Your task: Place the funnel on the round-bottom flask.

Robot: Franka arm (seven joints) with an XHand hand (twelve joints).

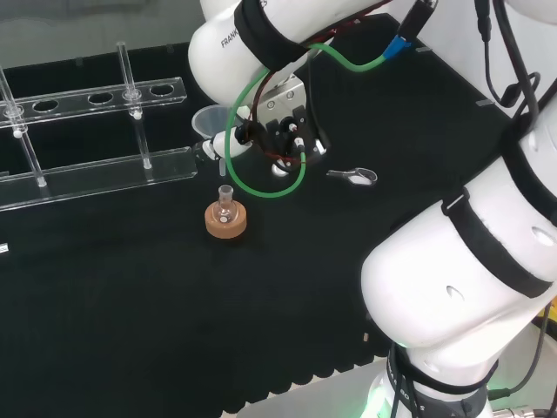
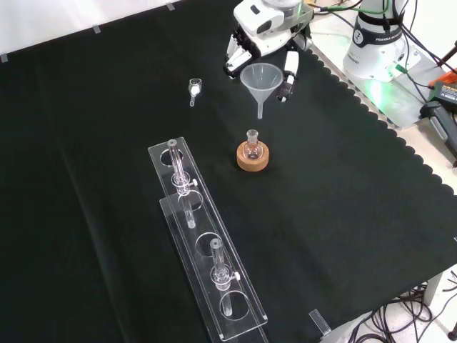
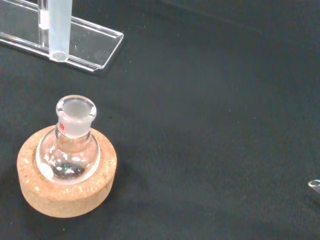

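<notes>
1. The small clear glass round-bottom flask [image 2: 251,146] sits upright in its round cork ring stand [image 2: 253,159]; its narrow open neck points up.
2. Just beyond it in the front view, the clear cone-shaped funnel [image 2: 260,81] hangs off the cloth, long axis vertical, stem down, not yet over the neck.
3. The black and white robot hand [image 2: 263,36] holds the funnel at the cone.
4. Risk, as a judgement: the stem could miss the narrow neck, hit the rim and tip the flask out of the ring.

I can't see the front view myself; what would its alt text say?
A robot hand holds a clear funnel in the air, its stem short of the small round-bottom flask that sits upright in a cork ring on black cloth. Nearer the camera lies a clear plastic rack, and a small scoop lies left of the funnel.
</notes>
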